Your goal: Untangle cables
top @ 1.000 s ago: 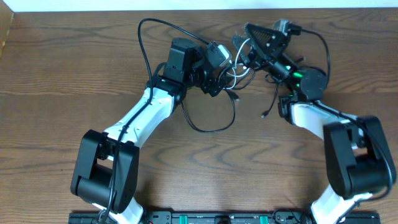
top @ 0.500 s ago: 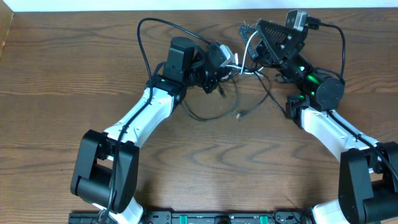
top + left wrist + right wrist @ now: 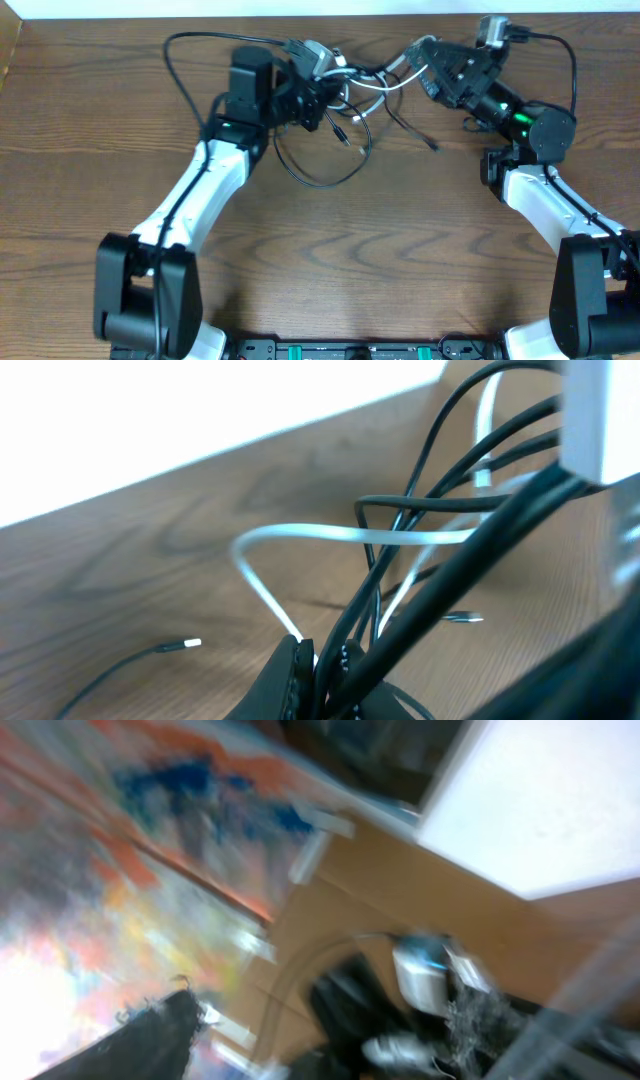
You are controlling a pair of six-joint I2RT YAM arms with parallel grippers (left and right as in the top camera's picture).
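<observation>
Your left gripper (image 3: pixel 322 88) is clenched on the cables (image 3: pixel 345 95) — in the left wrist view a white cable (image 3: pixel 300 535) and several black strands rise straight out of its closed fingertips (image 3: pixel 285 682). The cables hang at twelve o'clock above the table (image 3: pixel 400 250), strung between both grippers, with a black loop (image 3: pixel 320 178) drooping toward six o'clock. Your right gripper (image 3: pixel 428 72) meets them at their three o'clock end — its wrist view is blurred, so I cannot tell whether it grips or stands released.
</observation>
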